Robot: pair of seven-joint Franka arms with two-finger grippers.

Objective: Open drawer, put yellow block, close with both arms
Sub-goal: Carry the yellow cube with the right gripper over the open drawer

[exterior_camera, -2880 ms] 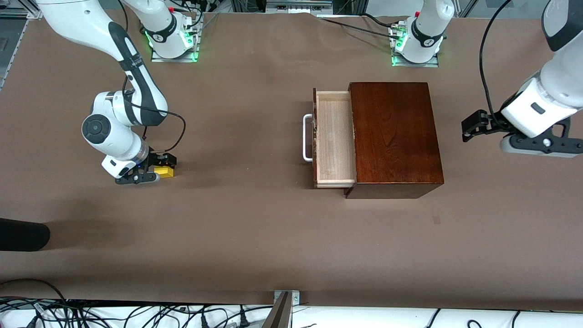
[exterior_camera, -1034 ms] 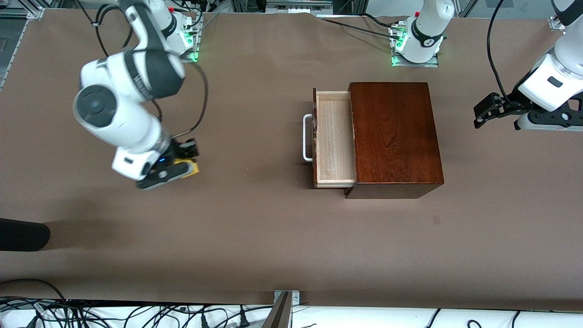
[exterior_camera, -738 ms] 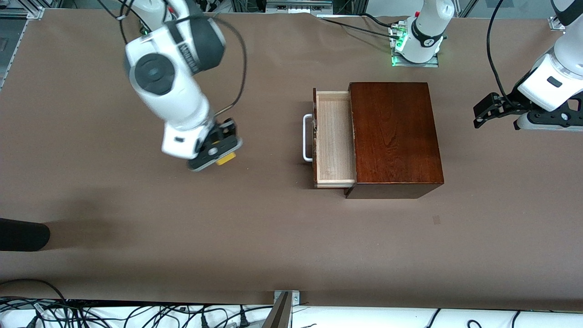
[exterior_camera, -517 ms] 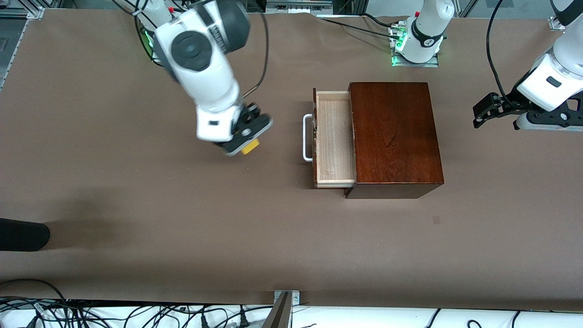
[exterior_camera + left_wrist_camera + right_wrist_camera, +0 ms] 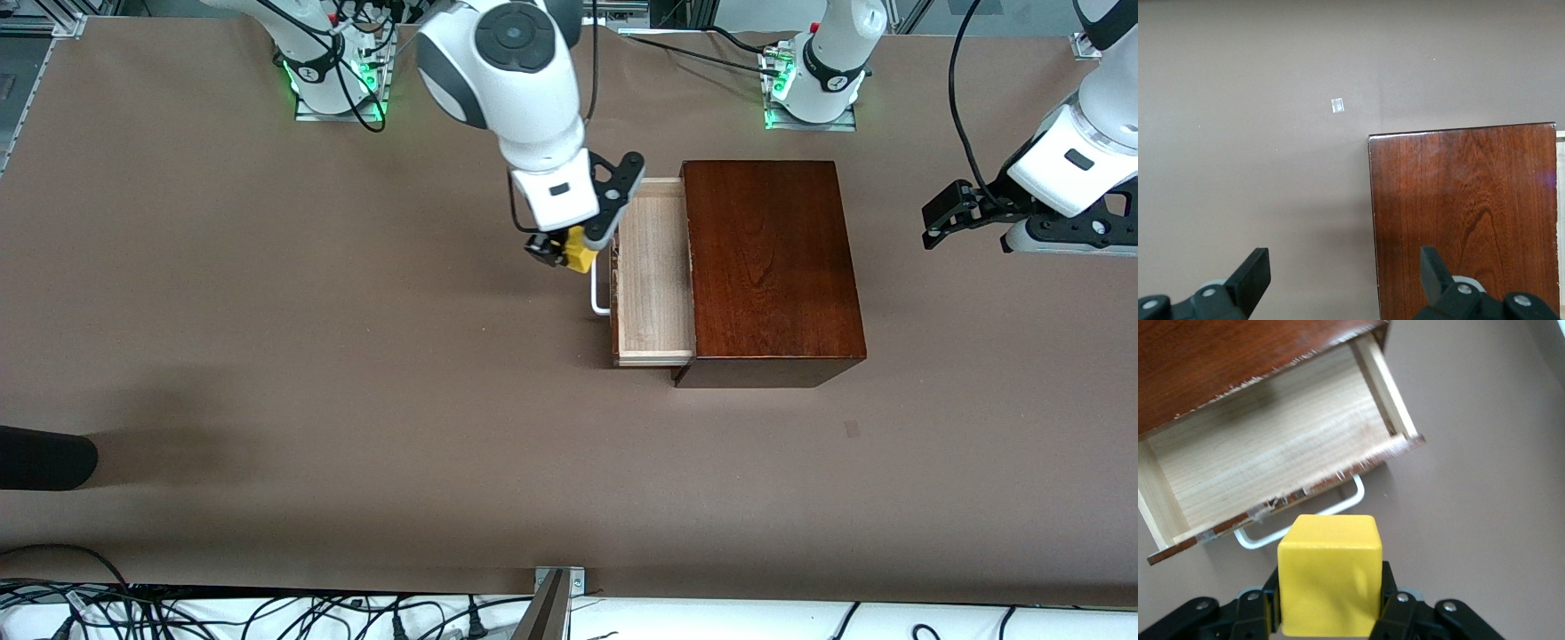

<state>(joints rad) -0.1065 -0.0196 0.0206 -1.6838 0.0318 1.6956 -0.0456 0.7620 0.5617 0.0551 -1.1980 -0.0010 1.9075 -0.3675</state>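
The right gripper (image 5: pixel 566 252), clamped on the yellow block (image 5: pixel 580 251), hangs over the white handle (image 5: pixel 600 302), partly hiding it, at nine o'clock of the open drawer (image 5: pixel 653 276). The waiting left gripper (image 5: pixel 941 220) hovers over the tabletop (image 5: pixel 356 400), fingers apart; its fingertips are visible in its wrist view.

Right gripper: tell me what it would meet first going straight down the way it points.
Probably the drawer's white handle or front edge: the right gripper, shut on the yellow block, is just short of the open drawer; depth unclear.
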